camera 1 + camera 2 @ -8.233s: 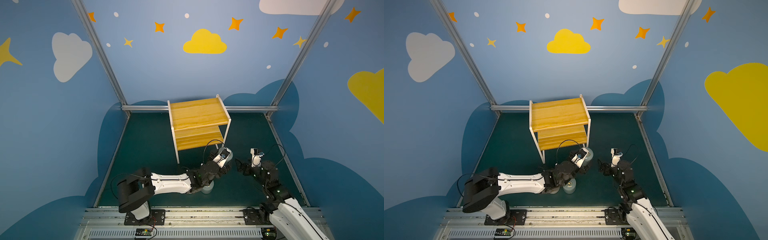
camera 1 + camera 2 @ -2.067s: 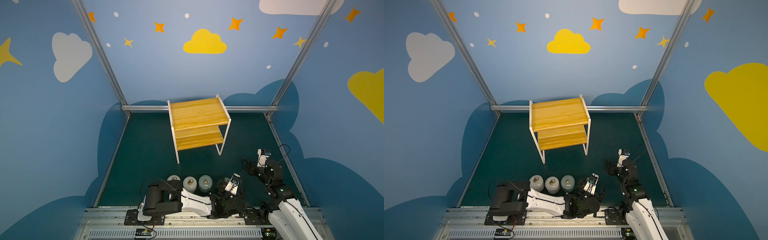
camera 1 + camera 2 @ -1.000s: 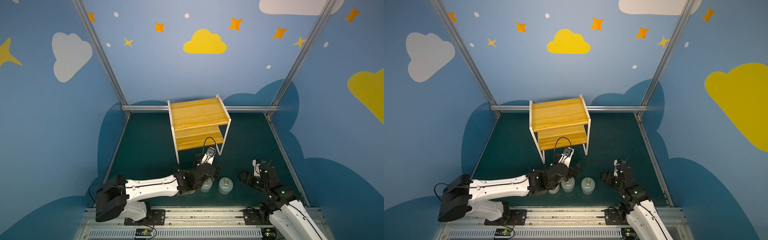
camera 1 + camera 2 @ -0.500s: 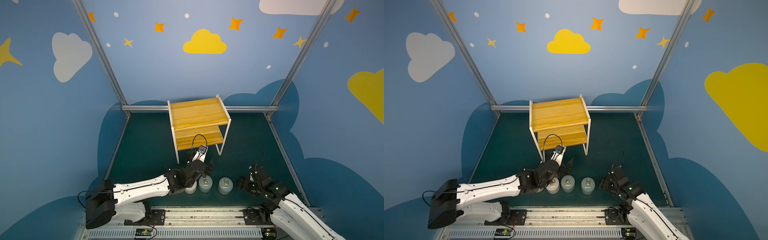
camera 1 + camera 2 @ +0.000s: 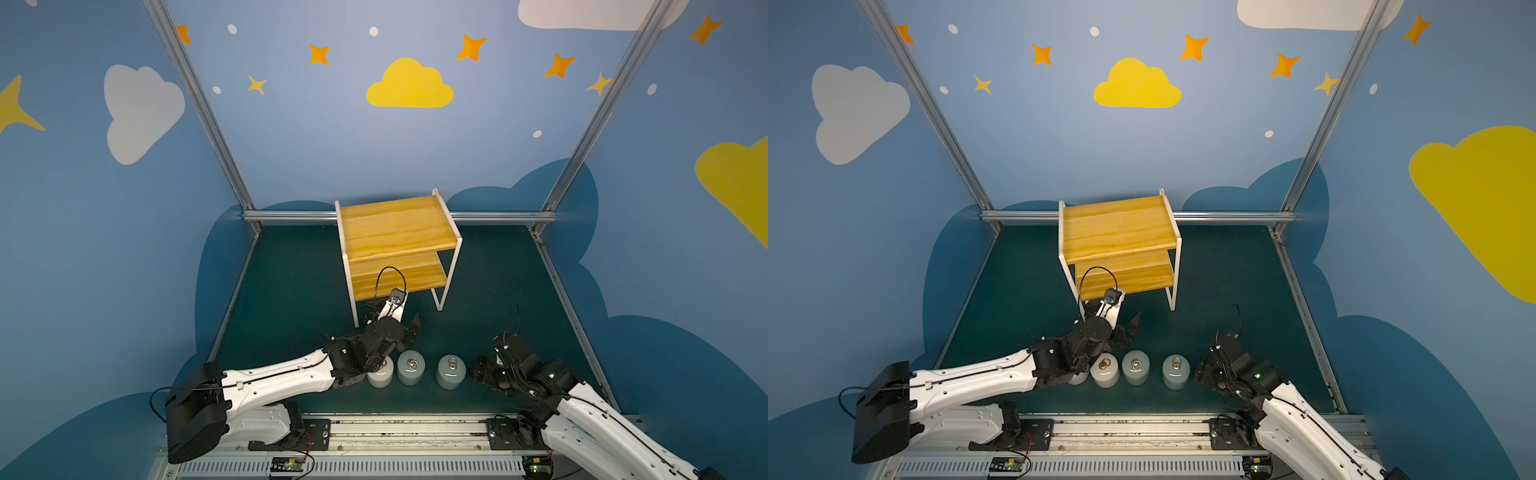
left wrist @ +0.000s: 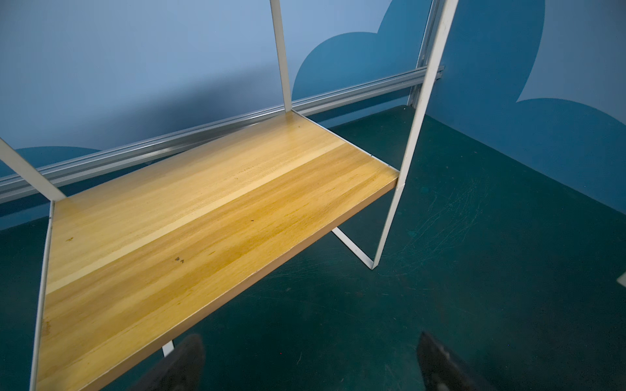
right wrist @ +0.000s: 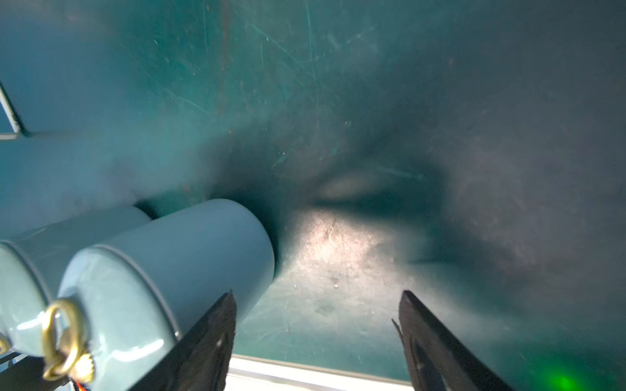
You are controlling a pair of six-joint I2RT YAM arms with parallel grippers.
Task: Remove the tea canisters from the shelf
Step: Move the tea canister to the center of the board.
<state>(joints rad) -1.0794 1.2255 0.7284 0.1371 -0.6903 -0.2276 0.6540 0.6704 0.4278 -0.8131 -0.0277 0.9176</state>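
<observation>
The shelf [image 5: 399,232] looks bare, all tea canisters [image 5: 1136,368] lined up on the worktop [image 5: 498,291] (job seemingly done). The left fingers [image 6: 183,362] gape empty; the right fingers [image 7: 210,338] stand apart, gripping nothing. Next: retreat with the left arm while the right gripper nudges the end jar closer to the row.

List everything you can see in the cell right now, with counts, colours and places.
Mat: one, dark green, covers the floor.
Shelf: one, yellow boards on white frame, back middle of mat, both boards bare.
White jars: two, white, left-arm end of the front row on mat; one partly hidden.
Grey-blue jars: two, grey-blue, right-arm end of that row.
Left end effector: one, black, open, before the shelf.
Right end effector: one, black, open, beside the end grey-blue jar.
</observation>
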